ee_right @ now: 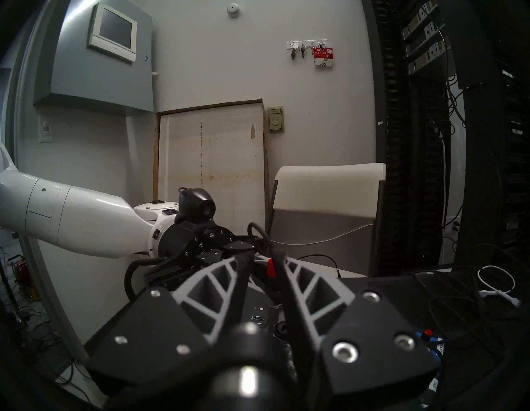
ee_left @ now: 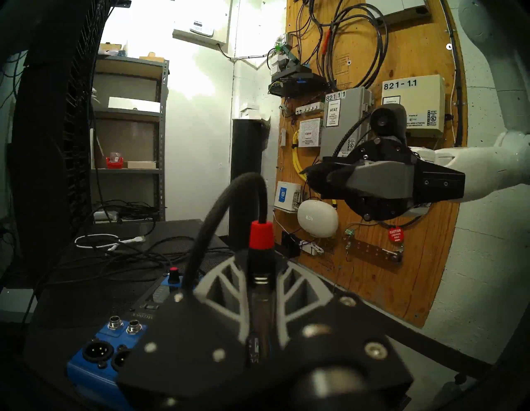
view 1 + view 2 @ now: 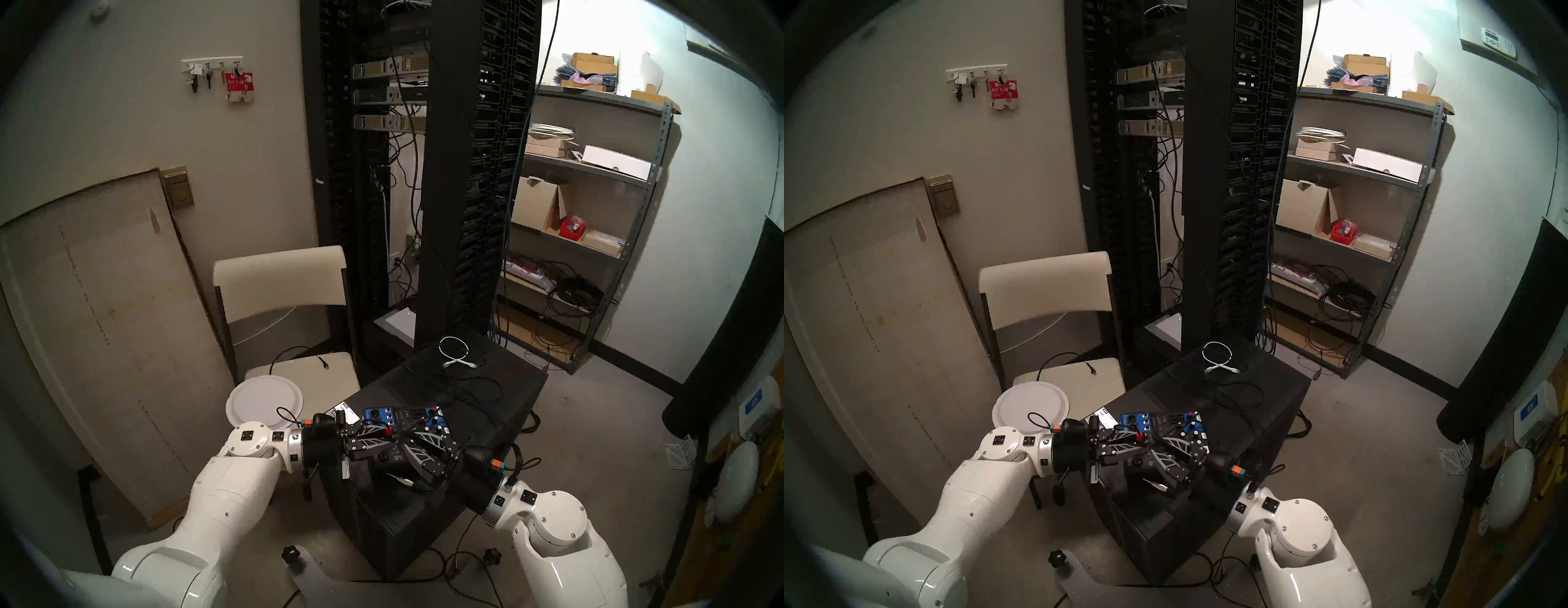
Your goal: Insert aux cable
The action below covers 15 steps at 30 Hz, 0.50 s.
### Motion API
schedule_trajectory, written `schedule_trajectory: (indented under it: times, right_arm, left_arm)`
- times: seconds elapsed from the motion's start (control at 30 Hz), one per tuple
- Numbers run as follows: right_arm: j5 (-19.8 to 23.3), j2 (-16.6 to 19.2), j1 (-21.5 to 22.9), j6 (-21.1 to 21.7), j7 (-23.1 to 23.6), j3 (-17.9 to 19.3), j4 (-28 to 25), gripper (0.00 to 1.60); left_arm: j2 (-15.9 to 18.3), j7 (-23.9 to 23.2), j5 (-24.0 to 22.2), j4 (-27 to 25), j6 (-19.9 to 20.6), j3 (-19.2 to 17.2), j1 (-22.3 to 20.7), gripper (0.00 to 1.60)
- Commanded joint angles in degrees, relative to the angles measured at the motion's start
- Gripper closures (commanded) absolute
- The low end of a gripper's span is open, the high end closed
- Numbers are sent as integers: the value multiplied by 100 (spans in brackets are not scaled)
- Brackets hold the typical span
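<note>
We have the aux cable (image 2: 259, 244) pinched in our left gripper (image 2: 259, 284), fingers pressed on the plug body just below its red collar, so the plug's long axis runs along the fingers with the collar end out past the tips (the metal tip itself is hidden between the fingers, and we cannot tell which way it points). The black cord loops out of the collar and drops back toward the blue audio mixer (image 2: 109, 353) on the black cabinet (image 3: 488, 382).

Our right gripper (image 1: 265, 275) faces the left one across the plug, its fingers spread a little and holding nothing that we can see; the red collar shows in the gap between its tips. In the head view the two grippers meet nose to nose over the cabinet's near end, just beside the mixer.

The left arm carries the plug, so the coming move turns on it: we judge the plug must be lined up with a mixer socket, which lies below and to that gripper's left.
</note>
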Motion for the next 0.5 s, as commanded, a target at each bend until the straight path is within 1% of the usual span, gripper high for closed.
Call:
schedule_trajectory:
  times: [0.0, 0.33, 0.47]
  right_arm:
    - [37, -41, 27, -39, -12, 5, -118, 85]
    - [43, -47, 29, -25, -1, 7, -121, 85]
    - [49, -52, 27, -43, 5, 9, -112, 86]
  left_arm:
    - [-1, 24, 8, 23, -27, -13, -83, 160]
    - [-20, 62, 4, 142, -174, -35, -126, 160]
    - [-25, 79, 14, 95, -177, -28, -136, 160]
